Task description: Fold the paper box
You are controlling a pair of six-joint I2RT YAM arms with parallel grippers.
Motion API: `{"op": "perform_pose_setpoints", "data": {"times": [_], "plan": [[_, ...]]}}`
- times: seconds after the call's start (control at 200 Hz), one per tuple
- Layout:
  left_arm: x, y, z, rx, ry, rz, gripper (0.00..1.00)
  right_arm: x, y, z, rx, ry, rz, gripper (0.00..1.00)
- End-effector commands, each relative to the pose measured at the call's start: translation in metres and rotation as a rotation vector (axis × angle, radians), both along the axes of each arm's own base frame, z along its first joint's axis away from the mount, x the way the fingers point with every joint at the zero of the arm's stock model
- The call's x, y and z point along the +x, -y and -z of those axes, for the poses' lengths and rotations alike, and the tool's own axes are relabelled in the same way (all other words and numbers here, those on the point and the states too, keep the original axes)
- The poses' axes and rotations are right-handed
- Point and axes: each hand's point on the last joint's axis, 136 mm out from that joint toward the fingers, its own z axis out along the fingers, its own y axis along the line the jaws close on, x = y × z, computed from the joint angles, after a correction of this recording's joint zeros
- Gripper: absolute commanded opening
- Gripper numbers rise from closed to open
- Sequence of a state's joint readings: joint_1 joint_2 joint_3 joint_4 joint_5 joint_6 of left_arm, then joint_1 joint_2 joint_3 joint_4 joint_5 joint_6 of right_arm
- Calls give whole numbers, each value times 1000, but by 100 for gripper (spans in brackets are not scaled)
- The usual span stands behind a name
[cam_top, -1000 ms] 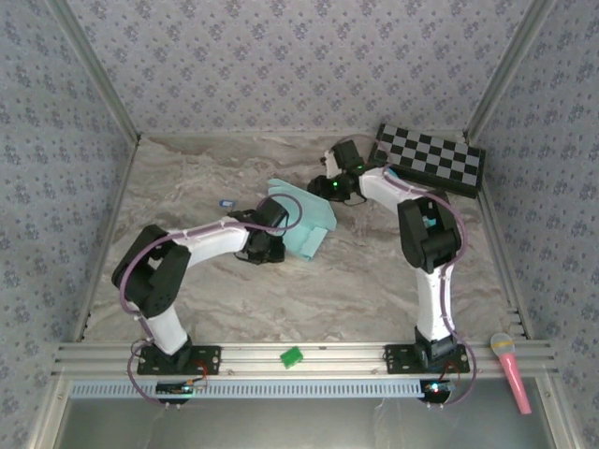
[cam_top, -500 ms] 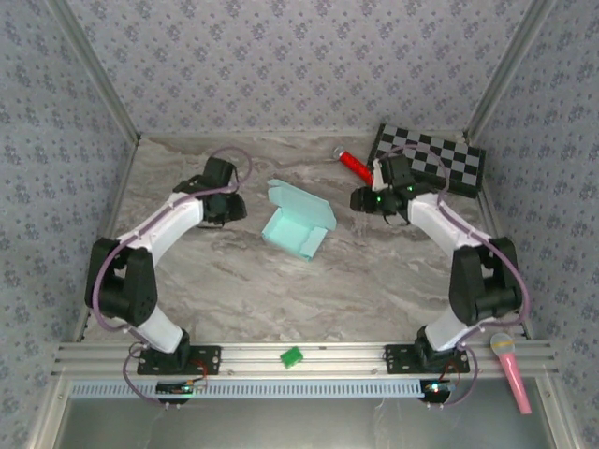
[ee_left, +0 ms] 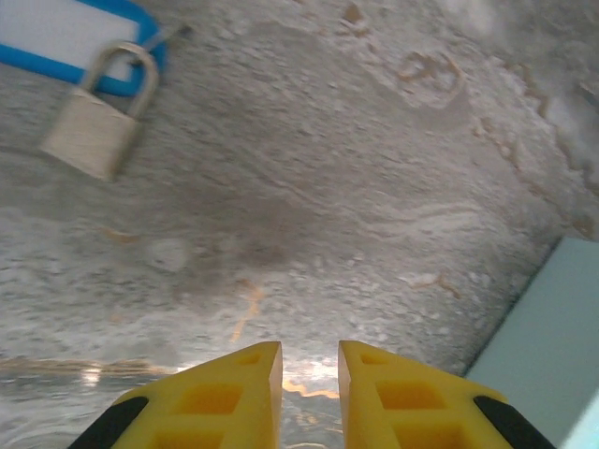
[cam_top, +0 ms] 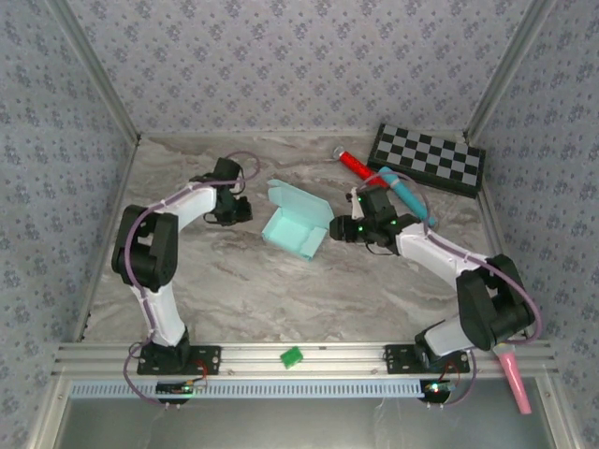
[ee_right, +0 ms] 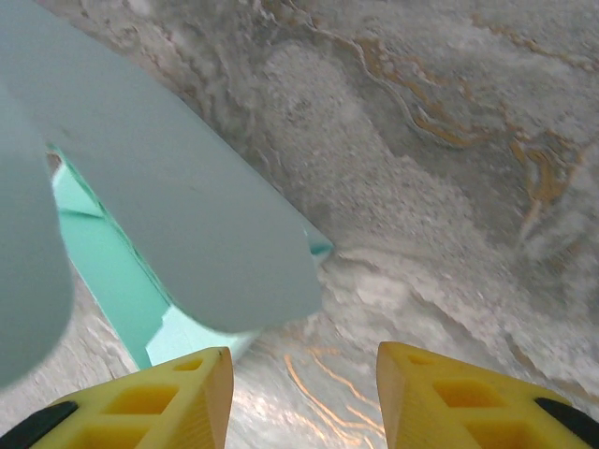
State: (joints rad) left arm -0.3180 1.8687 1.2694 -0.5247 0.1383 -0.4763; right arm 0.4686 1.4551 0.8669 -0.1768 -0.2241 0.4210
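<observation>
- Sitting near the middle of the marble worktop (cam_top: pixel 281 299), the paper box (cam_top: pixel 298 224) is folded into a small tray shape, with 1 flap raised along its far edge.
- Left jaws sit just left of the box, low over the worktop. Their 2 yellow fingers (ee_left: pixel 234 393) are parted by only a narrow slit and hold nothing.
- In the left wrist view, a pale edge of the box shows at lower right, apart from the fingers.
- A brass padlock (ee_left: pixel 98 131) lies on the worktop ahead of the left jaws, touching a blue-edged white tag (ee_left: pixel 84 37).
- Right jaws sit just right of the box. Their fingers (ee_right: pixel 178 398) stand moderately apart with only bare marble between them.
- In the right wrist view, a rounded flap of the box hangs ahead and to the left, above its teal inside.
- A red marker (cam_top: pixel 356 166) and a blue marker (cam_top: pixel 407 195) lie behind the right arm, near a checkerboard (cam_top: pixel 430 159) at the far right corner.
</observation>
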Motion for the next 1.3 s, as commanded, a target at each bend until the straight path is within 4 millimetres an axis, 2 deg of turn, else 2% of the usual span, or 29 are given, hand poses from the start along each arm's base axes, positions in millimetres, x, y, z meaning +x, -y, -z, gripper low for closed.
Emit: {"op": "perform_pose_setpoints", "data": {"times": [0.0,0.26,0.555,0.57,0.635,0.725,0.865,0.955,1.089,1.109,1.294], "plan": [[-9,24,1,-68,-4,52,23,19,-10,-9,32,34,14,45],[-38,41,8,-106,-28,71,20,51,-5,-2,-32,-1,24,44],[-62,57,0,-205,-20,81,20,65,-14,25,-69,-75,-36,45],[-63,58,1,-210,-22,82,20,72,-18,16,-61,-56,-38,45],[-66,61,-1,-231,-18,89,20,76,-20,18,-71,-61,-49,45],[-70,53,-5,-205,0,73,20,77,-19,15,-88,-61,-54,45],[-72,25,-21,-82,73,32,21,74,-13,3,-124,-24,-42,47],[-71,11,-36,-27,132,29,27,70,-7,-6,-137,-2,-33,49],[-62,2,-57,-9,213,50,36,62,0,-19,-140,27,-16,52],[-60,2,-61,-12,226,60,38,54,5,-9,-152,4,-16,53],[-40,12,-81,-83,335,185,60,36,7,-2,-128,-17,-30,56]]}}
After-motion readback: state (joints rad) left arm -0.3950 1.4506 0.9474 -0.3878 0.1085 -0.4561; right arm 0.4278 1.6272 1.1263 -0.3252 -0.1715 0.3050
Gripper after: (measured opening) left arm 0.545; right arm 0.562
